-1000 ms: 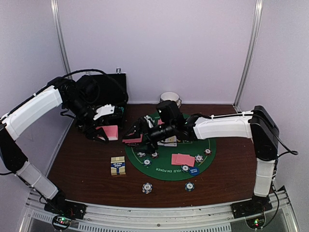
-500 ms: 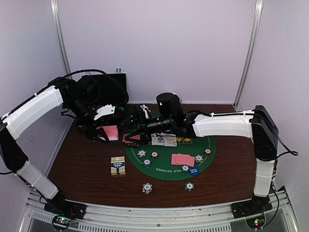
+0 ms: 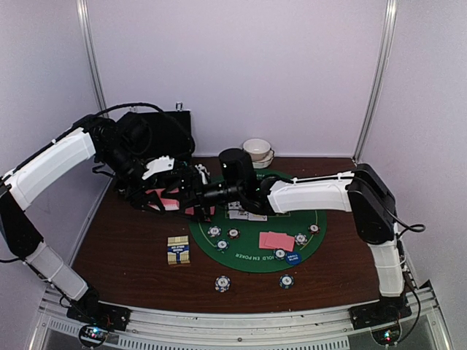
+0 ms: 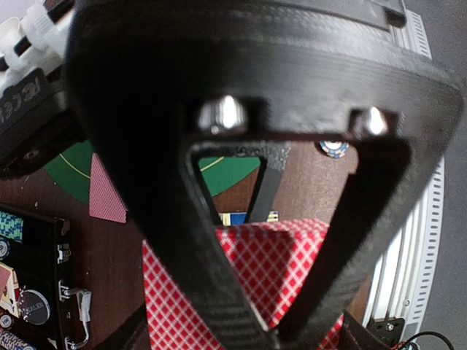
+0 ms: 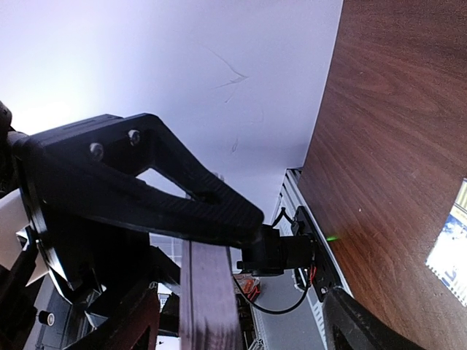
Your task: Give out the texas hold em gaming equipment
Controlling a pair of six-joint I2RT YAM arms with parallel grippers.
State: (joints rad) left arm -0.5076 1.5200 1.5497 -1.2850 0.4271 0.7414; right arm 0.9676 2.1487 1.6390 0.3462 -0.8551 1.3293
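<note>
Pink-backed playing cards (image 4: 284, 270) are clamped as a deck in the left gripper (image 3: 155, 194), above the table (image 3: 124, 248) near its rear left corner. Right gripper (image 3: 195, 197), jaws apart, should probably pinch one card's edge only, then draw it off flat.

Pink deck (image 4: 270, 262) gripped at left; striped chips (image 3: 214, 231), pink cards (image 3: 276, 240) flat on green mat (image 3: 252, 264).

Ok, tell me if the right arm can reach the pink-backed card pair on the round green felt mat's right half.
Probably yes: the pink-backed card pair lies uncovered on the round green felt mat, and the right hand looks open.
</note>
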